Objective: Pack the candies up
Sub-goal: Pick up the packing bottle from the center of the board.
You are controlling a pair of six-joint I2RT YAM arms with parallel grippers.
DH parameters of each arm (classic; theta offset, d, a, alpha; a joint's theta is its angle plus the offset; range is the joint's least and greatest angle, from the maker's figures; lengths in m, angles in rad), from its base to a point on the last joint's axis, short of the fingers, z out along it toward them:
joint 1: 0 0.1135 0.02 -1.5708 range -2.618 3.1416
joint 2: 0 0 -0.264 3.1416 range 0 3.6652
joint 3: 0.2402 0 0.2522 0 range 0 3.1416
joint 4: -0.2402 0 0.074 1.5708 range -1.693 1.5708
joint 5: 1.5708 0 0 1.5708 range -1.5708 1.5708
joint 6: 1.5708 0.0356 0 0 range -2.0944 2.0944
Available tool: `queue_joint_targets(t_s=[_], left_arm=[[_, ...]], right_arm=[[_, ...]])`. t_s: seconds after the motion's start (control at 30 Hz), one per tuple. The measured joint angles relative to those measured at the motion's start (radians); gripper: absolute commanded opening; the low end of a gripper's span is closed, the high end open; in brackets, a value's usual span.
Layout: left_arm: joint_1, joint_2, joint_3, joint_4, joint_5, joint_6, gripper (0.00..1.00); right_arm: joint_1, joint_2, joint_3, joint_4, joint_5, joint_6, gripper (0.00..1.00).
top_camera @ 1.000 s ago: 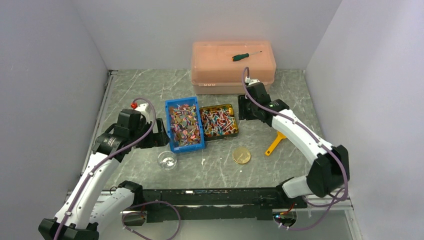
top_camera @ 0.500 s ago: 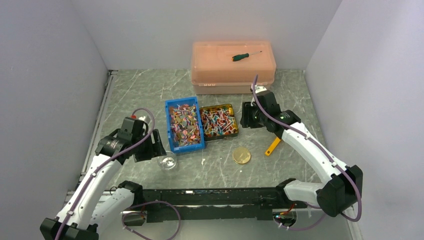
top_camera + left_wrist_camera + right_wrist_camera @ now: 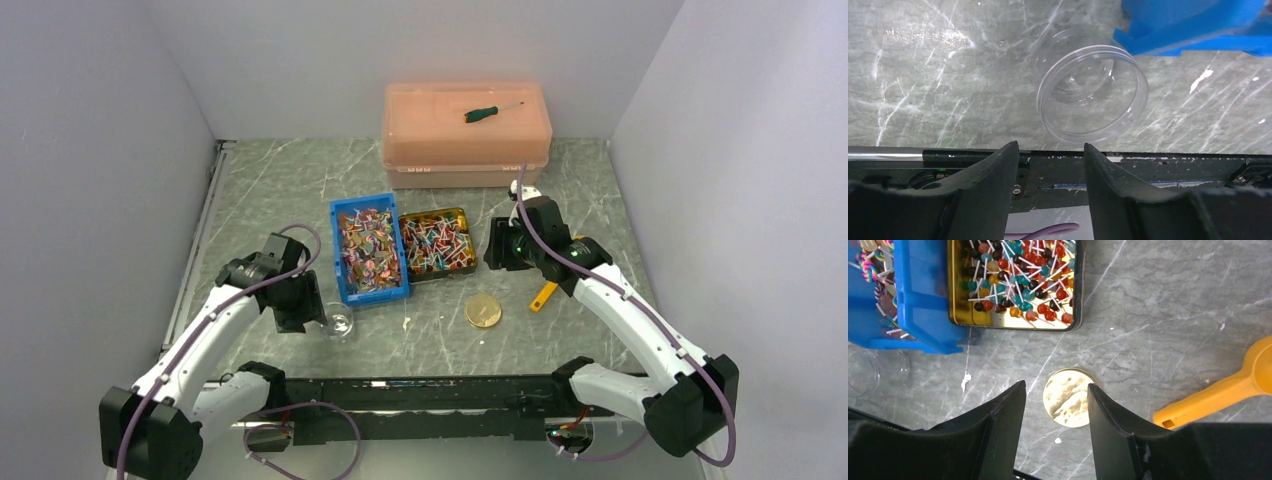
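The candies lie in two heaps: mixed wrapped ones in a blue bin (image 3: pixel 368 250) and round ones on sticks (image 3: pixel 1018 280) in a gold tin (image 3: pixel 437 245). A clear empty jar (image 3: pixel 1092 92) stands in front of the bin's near left corner. My left gripper (image 3: pixel 1050 146) hangs just left of the jar (image 3: pixel 337 323), open, with nothing between its fingers. My right gripper (image 3: pixel 1055 386) is open above the table right of the tin. A round gold lid (image 3: pixel 1068 397) lies flat below its gap.
An orange scoop (image 3: pixel 1228 390) lies right of the gold lid (image 3: pixel 483 311). A large orange lidded box (image 3: pixel 466 130) stands at the back with a green-handled screwdriver (image 3: pixel 492 111) on top. Grey walls close in left and right, and a black rail (image 3: pixel 430 395) runs along the near edge.
The left arm swung from beside the blue bin toward the near edge, next to the jar, and its jaws narrowed. The right arm drew back from the tin's right side toward the lid.
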Motion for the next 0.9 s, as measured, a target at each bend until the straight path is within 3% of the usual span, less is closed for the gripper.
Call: queue_joint_targets(t_s=[0.23,0.9], left_arm=[[0.000,0.082,-0.019,0.046,-0.012,-0.026,0.48],[-0.020,0.164,-0.053,0.120,-0.006,-0.040,0.10]], right_arm=[[0.000,-0.050,-0.027,-0.003,0.000,0.003,0.51],[0.000,-0.124,-0.066,-0.024,0.000,0.003,0.51]])
